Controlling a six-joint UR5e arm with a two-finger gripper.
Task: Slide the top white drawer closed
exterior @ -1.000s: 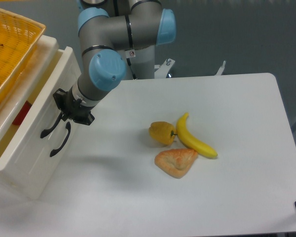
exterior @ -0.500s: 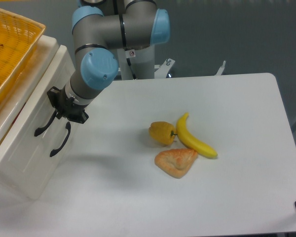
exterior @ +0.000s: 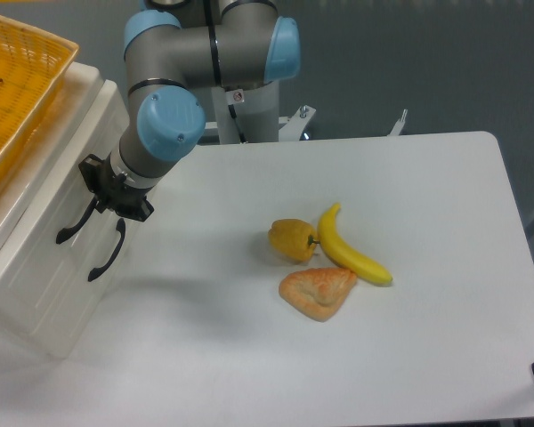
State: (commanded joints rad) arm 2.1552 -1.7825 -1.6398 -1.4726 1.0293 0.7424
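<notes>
The gripper (exterior: 107, 194) presses against the panelled front of the top white drawer (exterior: 49, 200), right at the upper end of its curved black handle (exterior: 75, 223); whether the fingers are parted cannot be made out. The drawer front sits flush with the lower drawer (exterior: 67, 289). A yellow wicker basket (exterior: 22, 84) rests on the cabinet top. Out on the white table (exterior: 427, 320), a yellow pepper (exterior: 292, 239), a banana (exterior: 349, 249) and a pastry (exterior: 319, 292) lie close together.
</notes>
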